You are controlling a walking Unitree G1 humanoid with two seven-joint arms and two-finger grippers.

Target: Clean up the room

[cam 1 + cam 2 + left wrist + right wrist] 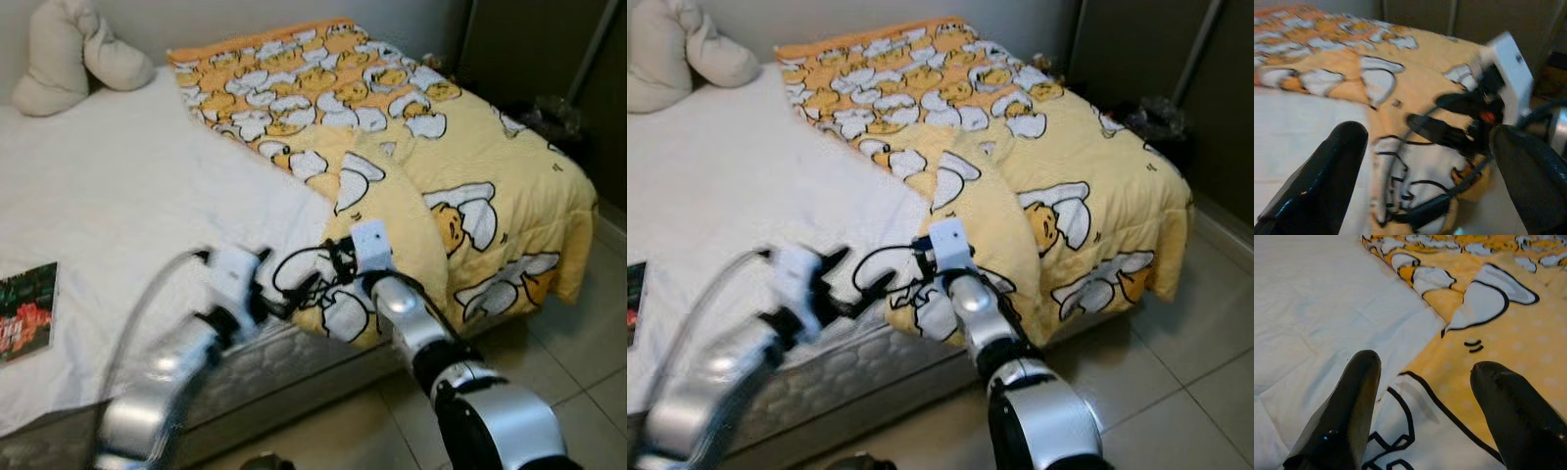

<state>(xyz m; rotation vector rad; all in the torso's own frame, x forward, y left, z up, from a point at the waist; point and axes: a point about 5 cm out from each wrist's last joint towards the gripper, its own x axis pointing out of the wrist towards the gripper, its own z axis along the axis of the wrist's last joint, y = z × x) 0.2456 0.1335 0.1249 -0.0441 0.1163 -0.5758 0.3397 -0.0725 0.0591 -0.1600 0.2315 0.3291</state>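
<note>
Yellow quilt [431, 147] printed with white egg shapes covers the right half of the bed [118, 196], its long axis running from the far headboard side to the near right corner, where it droops over the mattress edge. Its left margin is folded back on itself. Both claws sit at the near folded corner: the right claw [1422, 396] hovers spread just above the fabric, the left claw [1432, 161] also spread, facing it from the left. A cream pillow [69, 54] lies far left; a book [24, 308] near left
</note>
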